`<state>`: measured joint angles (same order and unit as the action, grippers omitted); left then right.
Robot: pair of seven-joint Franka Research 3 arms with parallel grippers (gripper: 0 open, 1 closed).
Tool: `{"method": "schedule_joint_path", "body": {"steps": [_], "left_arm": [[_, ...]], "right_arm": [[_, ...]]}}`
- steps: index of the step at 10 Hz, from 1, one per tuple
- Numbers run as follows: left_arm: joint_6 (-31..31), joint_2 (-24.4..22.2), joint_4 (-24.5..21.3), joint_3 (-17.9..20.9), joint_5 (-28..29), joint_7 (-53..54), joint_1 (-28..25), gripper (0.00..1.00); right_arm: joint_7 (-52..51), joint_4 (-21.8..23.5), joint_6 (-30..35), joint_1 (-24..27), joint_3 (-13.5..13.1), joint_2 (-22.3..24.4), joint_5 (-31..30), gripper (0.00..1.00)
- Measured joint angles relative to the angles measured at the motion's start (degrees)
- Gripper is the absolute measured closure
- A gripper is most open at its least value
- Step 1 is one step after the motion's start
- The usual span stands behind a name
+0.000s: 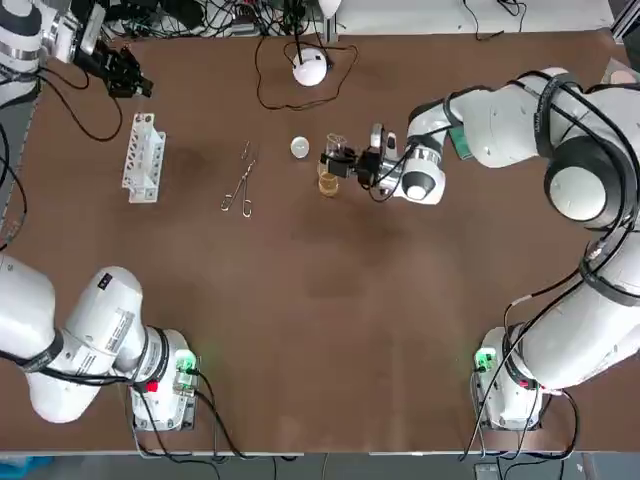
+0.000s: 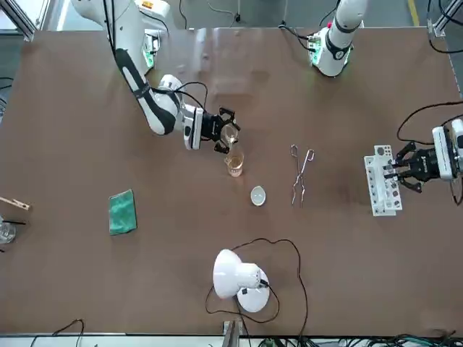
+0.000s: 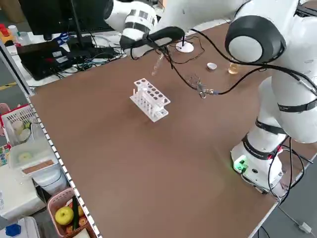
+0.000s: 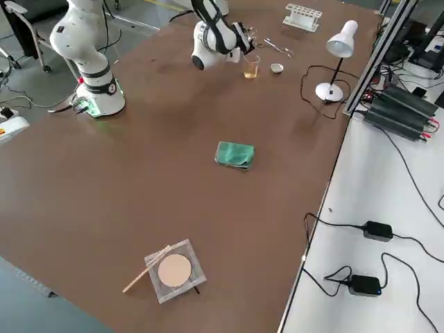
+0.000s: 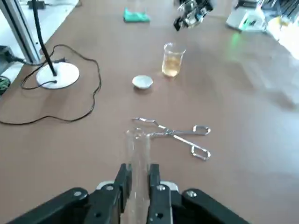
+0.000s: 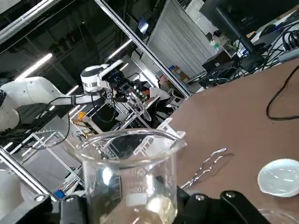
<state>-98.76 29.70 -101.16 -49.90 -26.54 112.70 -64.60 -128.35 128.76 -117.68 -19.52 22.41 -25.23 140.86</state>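
My right gripper (image 1: 345, 162) is shut on a small glass beaker (image 1: 335, 148), held close over a second beaker of amber liquid (image 1: 328, 185) that stands on the table. In the right wrist view the held beaker (image 6: 131, 172) has a little pale liquid at its bottom. Far off at the table's left rear, my left gripper (image 1: 128, 78) is shut on a clear test tube (image 5: 138, 156), in the air just beyond the white test tube rack (image 1: 143, 157). The tube's mouth points away from the fingers (image 5: 122, 186).
A small white dish (image 1: 300, 147) and metal tongs (image 1: 240, 188) lie between rack and beakers. A white desk lamp (image 1: 311, 68) with looping cable stands behind them. A green cloth (image 2: 122, 211) and a wire gauze pad (image 4: 175, 270) lie toward the right side.
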Motion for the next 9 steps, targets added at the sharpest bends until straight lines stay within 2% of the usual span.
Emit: {"method": "schedule_joint_path", "body": {"steps": [5, 7, 9], "left_arm": [[8.8, 7.1, 1.7, 1.0, -5.6, 10.5, -7.5, 0.79], [9.2, 11.0, 3.6, 4.2, -9.3, 13.7, -7.7, 0.79], [10.4, 13.6, 4.4, 4.8, -13.6, 14.4, -7.7, 0.79]], "right_arm": [[5.2, 0.1, -4.5, -2.7, 0.3, -0.1, 4.7, 0.59], [10.0, 0.1, -5.6, -3.5, 0.3, -0.1, 5.2, 0.59], [13.7, 0.1, -6.0, -3.9, 0.3, -0.1, 5.5, 0.59]]}}
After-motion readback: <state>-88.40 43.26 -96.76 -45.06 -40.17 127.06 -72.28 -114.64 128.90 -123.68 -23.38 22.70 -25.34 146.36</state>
